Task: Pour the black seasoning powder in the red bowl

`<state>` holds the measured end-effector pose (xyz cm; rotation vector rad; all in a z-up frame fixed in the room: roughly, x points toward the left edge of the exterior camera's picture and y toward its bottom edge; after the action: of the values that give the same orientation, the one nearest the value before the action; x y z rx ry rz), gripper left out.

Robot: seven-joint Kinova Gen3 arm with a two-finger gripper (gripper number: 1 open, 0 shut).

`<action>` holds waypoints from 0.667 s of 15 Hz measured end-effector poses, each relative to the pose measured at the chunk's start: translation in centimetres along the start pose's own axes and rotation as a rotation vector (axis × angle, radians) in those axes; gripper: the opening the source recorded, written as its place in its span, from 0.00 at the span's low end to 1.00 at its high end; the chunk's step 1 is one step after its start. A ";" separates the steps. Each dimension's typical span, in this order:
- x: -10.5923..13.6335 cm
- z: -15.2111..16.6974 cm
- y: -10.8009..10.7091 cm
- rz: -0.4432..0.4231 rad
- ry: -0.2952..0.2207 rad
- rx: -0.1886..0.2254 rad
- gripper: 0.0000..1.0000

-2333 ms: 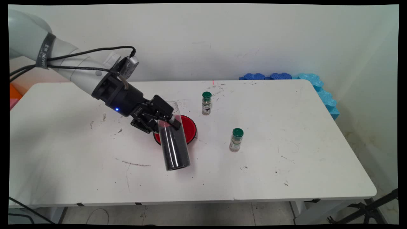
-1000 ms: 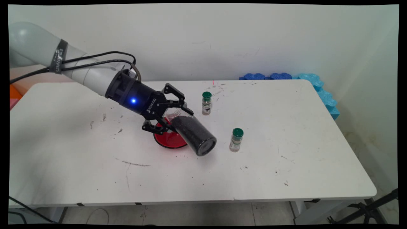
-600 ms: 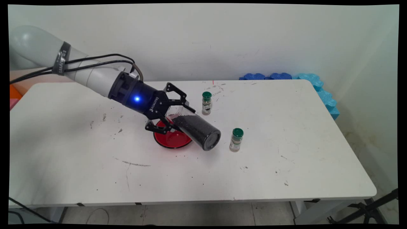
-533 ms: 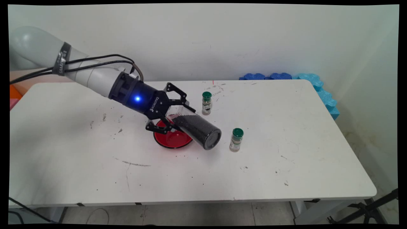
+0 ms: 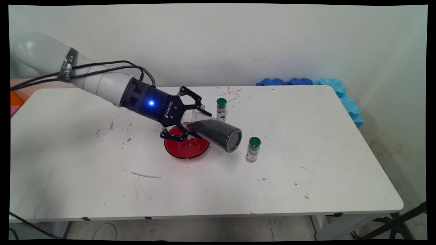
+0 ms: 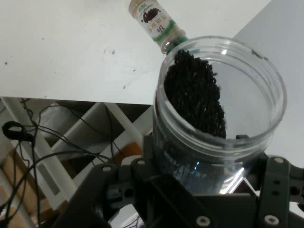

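Note:
My gripper (image 5: 197, 124) is shut on a clear plastic jar (image 5: 215, 133) part filled with black grains. The jar hangs tilted almost flat over the right edge of a red bowl (image 5: 184, 151), with its base low to the right and its open mouth toward the arm. In the hand view the jar (image 6: 218, 109) fills much of the right half mouth-on, the grains heaped against its left wall, and the gripper (image 6: 199, 194) clamps it from both sides. A green-capped spice bottle (image 5: 221, 109) stands just behind the jar, and a second one (image 5: 253, 149) just right of its base.
The white table (image 5: 306, 143) carries dark scuffs and specks on its left and front parts. Blue foam pieces (image 5: 342, 93) line the far right corner. In the hand view one spice bottle (image 6: 156, 21) shows past the jar's rim.
The jar has gone from nearly upright to almost flat, its base swinging up and to the right. The gripper turned at the wrist and shifted slightly right, uncovering more of the red bowl.

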<state>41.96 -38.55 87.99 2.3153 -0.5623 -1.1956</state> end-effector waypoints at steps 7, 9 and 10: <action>0.1 0.1 0.0 -0.078 -0.005 -0.038 0.00; 0.1 0.0 0.0 -0.096 -0.007 -0.047 0.00; 0.1 0.0 -0.1 -0.103 -0.009 -0.051 0.00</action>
<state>42.03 -38.54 87.90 2.3215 -0.4152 -1.2524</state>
